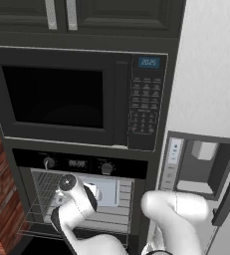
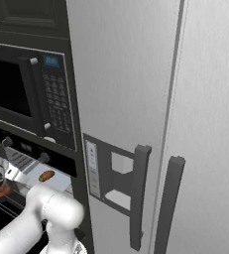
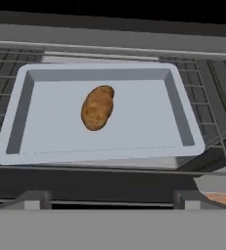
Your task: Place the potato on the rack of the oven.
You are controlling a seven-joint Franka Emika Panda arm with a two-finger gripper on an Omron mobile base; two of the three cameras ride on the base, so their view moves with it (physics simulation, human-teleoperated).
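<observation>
The potato [image 3: 98, 107] lay in the middle of a pale flat tray [image 3: 183, 132], straight ahead of the gripper [image 3: 112, 200] and clear of its tips. The tray sat on the wire rack [image 3: 210, 105] inside the open oven [image 1: 79, 163], below the black microwave [image 1: 76, 97]. The two dark fingertips [image 3: 33, 199] stood well apart at the near edge of the hand view, with nothing between them, so the gripper was spread and empty.

By the look of it, the step in hand was the retreat after release. Doing it well would mean drawing the hand straight back along its own line, level, and keeping the fingers spread. That way neither tip should catch the tray's front lip or the rack's front bar and jog the potato.
</observation>
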